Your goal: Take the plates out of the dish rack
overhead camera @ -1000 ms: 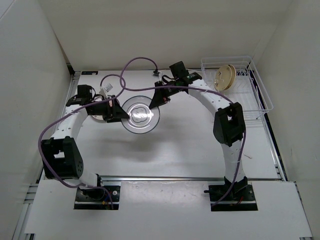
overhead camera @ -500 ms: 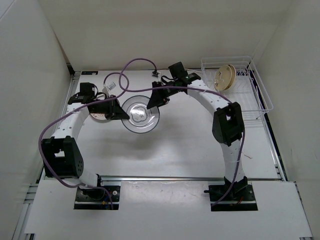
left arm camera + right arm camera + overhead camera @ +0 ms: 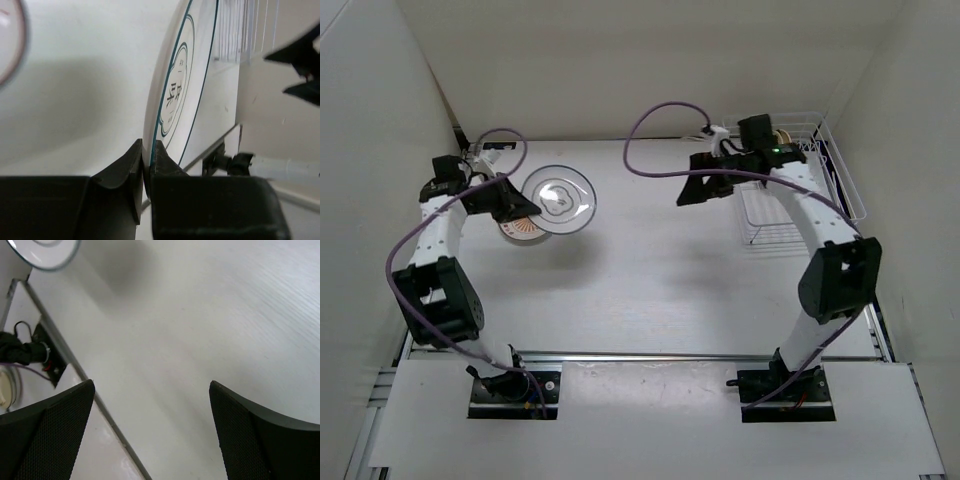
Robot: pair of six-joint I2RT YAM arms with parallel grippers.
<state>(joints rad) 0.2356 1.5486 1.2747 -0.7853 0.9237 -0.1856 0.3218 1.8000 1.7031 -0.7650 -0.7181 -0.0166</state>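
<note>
- grey plate [image 3: 560, 197] is out of the rack and up in the air nr the far-left corner of the worktop [image 3: 670, 290]. It's partly over the orange plate [image 3: 523, 232], which lies flat there. My guess is that's the stacking spot.
- left gripper [image 3: 146, 150] is clamped narrow on the grey plate's rim, one pad each side. Rim pinch makes sense, it's the only bit of a plate the jaws can get around.
- plate looks a bit tilted, not level. Can't tell if it's touching the orange one yet, prob not.
- dish rack [image 3: 765, 225] sits at the far-right corner, well apart from the stack. Looks like one gripper works each side, imo.
- tan plates [image 3: 785, 136]: only a sliver shows at the rack's far end, mostly blocked in the overhead view. Last two to unload afaict.
- right gripper [image 3: 151, 385] is spread wide w/ nothing in it, hovering over bare worktop just left of the rack. Next it'd need to line up on a tan plate's rim.
</note>
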